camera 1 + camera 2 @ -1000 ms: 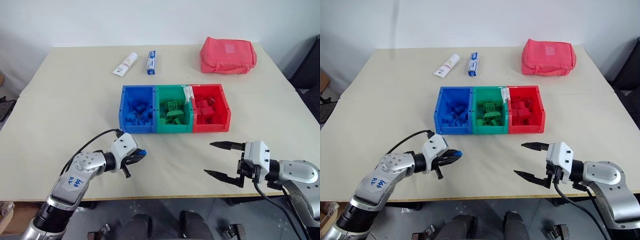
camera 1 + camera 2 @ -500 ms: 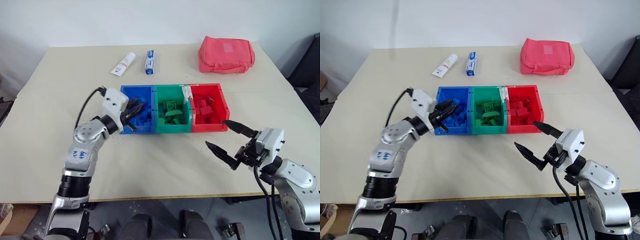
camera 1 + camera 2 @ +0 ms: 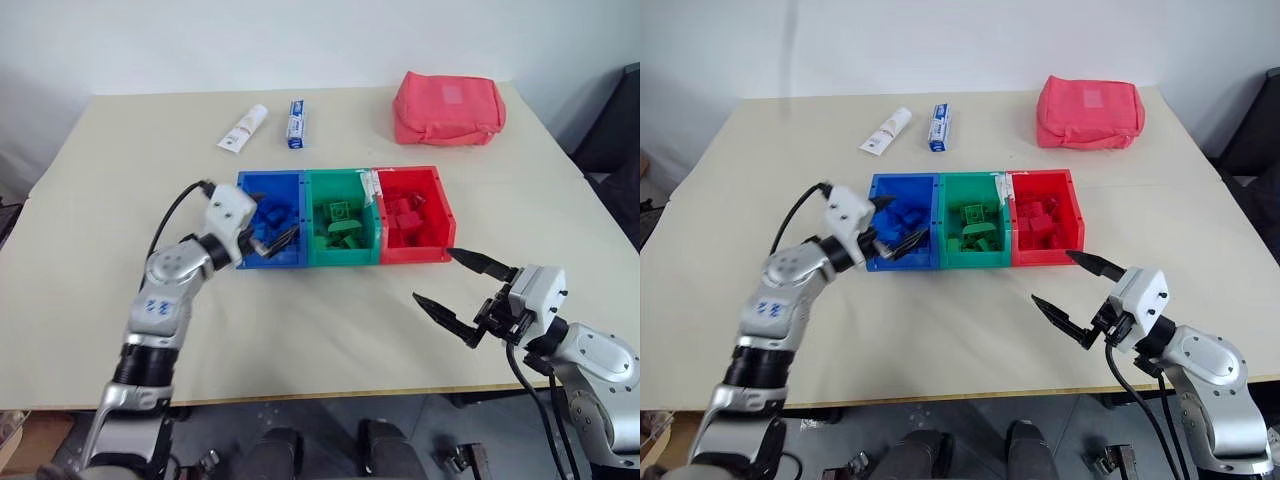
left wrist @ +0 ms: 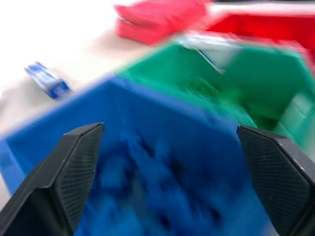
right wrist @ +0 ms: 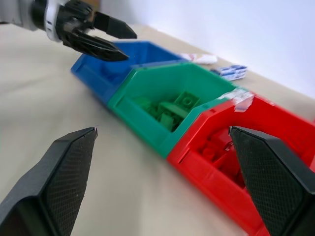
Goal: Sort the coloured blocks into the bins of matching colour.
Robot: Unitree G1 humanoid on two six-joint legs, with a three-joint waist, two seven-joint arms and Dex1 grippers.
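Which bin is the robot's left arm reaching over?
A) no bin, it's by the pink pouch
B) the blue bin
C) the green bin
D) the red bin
B: the left gripper hangs with its fingers spread over the blue bin, at the left end of the row of three.

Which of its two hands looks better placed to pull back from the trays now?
Left: the left gripper hangs open over the blue bin, apparently done there, so it must withdraw. The right gripper is open over bare table, already away from the bins.
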